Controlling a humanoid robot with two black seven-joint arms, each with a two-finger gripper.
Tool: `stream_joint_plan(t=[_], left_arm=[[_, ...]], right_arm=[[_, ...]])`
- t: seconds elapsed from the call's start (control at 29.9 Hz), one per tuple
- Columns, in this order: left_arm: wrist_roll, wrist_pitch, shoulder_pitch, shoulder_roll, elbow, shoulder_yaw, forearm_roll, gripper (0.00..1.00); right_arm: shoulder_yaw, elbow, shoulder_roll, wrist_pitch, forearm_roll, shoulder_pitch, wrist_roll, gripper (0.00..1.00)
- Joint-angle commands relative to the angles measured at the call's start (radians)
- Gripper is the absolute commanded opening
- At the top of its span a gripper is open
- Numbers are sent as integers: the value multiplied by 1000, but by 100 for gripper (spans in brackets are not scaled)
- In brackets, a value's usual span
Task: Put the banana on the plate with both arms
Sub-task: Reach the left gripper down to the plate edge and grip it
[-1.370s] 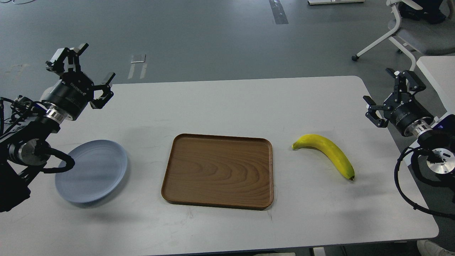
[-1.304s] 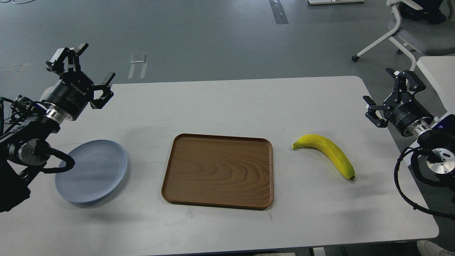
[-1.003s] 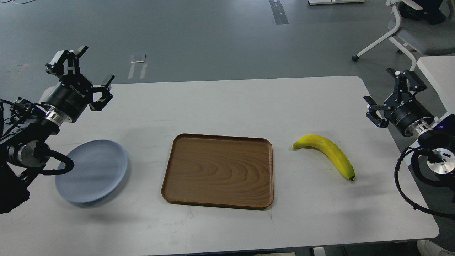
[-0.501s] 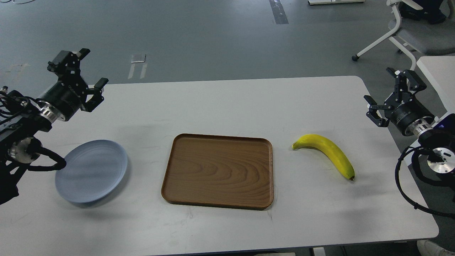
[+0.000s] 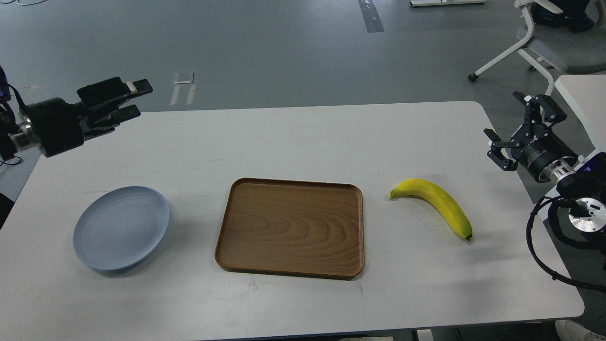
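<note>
Yellow banana (image 5: 435,202) lies flat, far right of empty grey-blue plate (image 5: 121,228).

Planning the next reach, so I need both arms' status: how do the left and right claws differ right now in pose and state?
The left claw points sideways toward the table's middle, seen side-on; the right claw points up and away. The left claw's fingers lie nearly parallel, so open or shut is unclear; the right claw's are spread open. The left hangs beyond the plate; the right beyond the banana. Both hold nothing.
</note>
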Motion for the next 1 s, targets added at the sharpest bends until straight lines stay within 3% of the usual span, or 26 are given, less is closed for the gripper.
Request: stream_joint_plan(t=[0.0, 0.13, 0.4, 0.7, 0.97], left_arm=[[0, 71, 22, 59, -7, 22, 281, 100], [0, 159, 36, 102, 39, 119, 446, 100], [0, 249, 46, 68, 226, 323, 414, 99], [0, 254, 154, -33, 382, 341, 248, 97], [0, 255, 171, -88, 432, 341, 230, 95]], right_arm=[[0, 0, 2, 0, 0, 0, 0, 100], [0, 0, 2, 0, 0, -2, 0, 100], [0, 0, 3, 0, 0, -3, 0, 100], [0, 2, 0, 0, 0, 1, 0, 100], [0, 2, -9, 0, 0, -3, 0, 100]])
